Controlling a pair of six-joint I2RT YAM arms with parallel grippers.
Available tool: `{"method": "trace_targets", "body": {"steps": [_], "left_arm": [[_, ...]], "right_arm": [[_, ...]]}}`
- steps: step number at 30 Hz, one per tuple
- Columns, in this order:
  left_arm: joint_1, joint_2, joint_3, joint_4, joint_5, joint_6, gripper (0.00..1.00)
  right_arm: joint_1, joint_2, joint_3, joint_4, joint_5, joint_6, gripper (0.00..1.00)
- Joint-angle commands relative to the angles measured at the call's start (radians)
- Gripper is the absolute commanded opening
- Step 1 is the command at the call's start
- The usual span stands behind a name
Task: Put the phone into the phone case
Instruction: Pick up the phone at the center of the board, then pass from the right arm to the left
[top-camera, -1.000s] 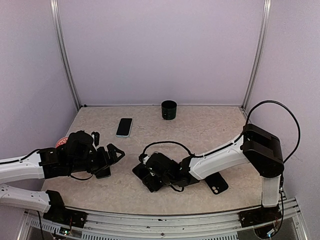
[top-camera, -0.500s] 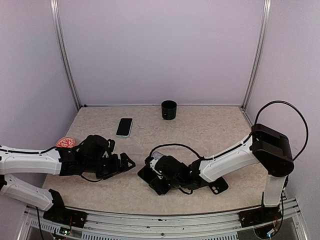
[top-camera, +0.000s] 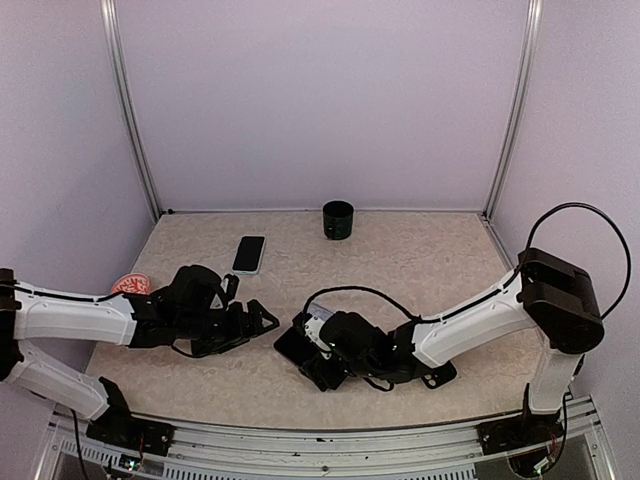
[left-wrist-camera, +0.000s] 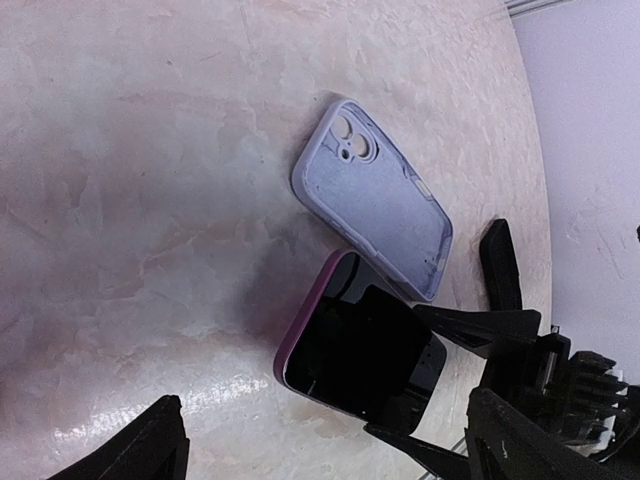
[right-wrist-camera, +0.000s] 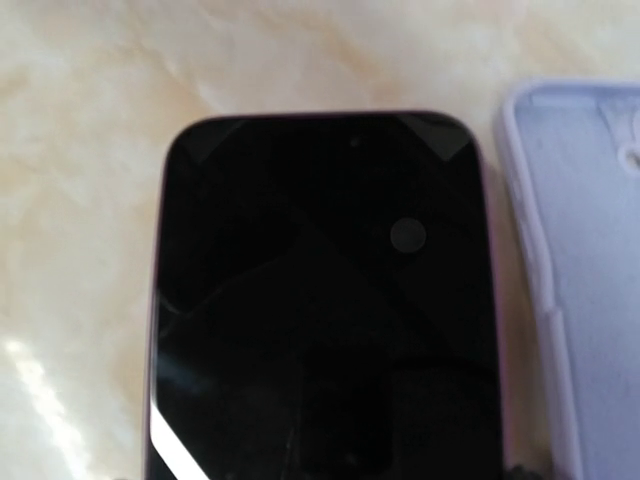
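Two task items are just beside each other and maybe touching: the lavender soft silicone phone case (left-wrist-camera: 385, 205), cavity up, flat on the beige marbled tabletop, and the black-screened, pink-edged phone (left-wrist-camera: 350, 345), screen up, held slightly raised in the right gripper. Phone looks rigid with slick glass and some weight, so pinch across the side rails, not the faces; case is likely light and floppy, and will probably skid unless pinned. Right gripper (top-camera: 312, 352) straddles one end of the phone, clamp force unclear; left gripper (top-camera: 258, 322) hovers nearby, spread wide and empty.
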Motion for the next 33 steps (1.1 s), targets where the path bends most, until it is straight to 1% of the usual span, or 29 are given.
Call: {"method": "trace_targets", "body": {"steps": [1,12,20,23,26,29,33], "left_arm": [[0.009,0.03,-0.024,0.11,0.061,0.017,0.93],[0.036,0.055,-0.068,0.235,0.142,0.005,0.82],[0.054,0.066,-0.107,0.333,0.222,-0.031,0.8],[0.054,0.078,-0.124,0.402,0.269,-0.054,0.79],[0.054,0.09,-0.138,0.482,0.314,-0.079,0.76],[0.053,0.106,-0.142,0.522,0.347,-0.094,0.73],[0.051,0.13,-0.154,0.581,0.387,-0.123,0.71]], "right_arm": [[0.015,-0.057,-0.017,0.094,0.001,-0.023,0.68],[0.041,-0.111,-0.074,0.172,-0.014,-0.044,0.68],[0.058,-0.154,-0.12,0.243,-0.024,-0.061,0.68],[0.062,-0.161,-0.128,0.256,-0.025,-0.063,0.69],[0.065,-0.162,-0.131,0.263,-0.024,-0.066,0.68],[0.07,-0.162,-0.134,0.268,-0.017,-0.067,0.68],[0.077,-0.164,-0.137,0.277,-0.009,-0.071,0.68]]}}
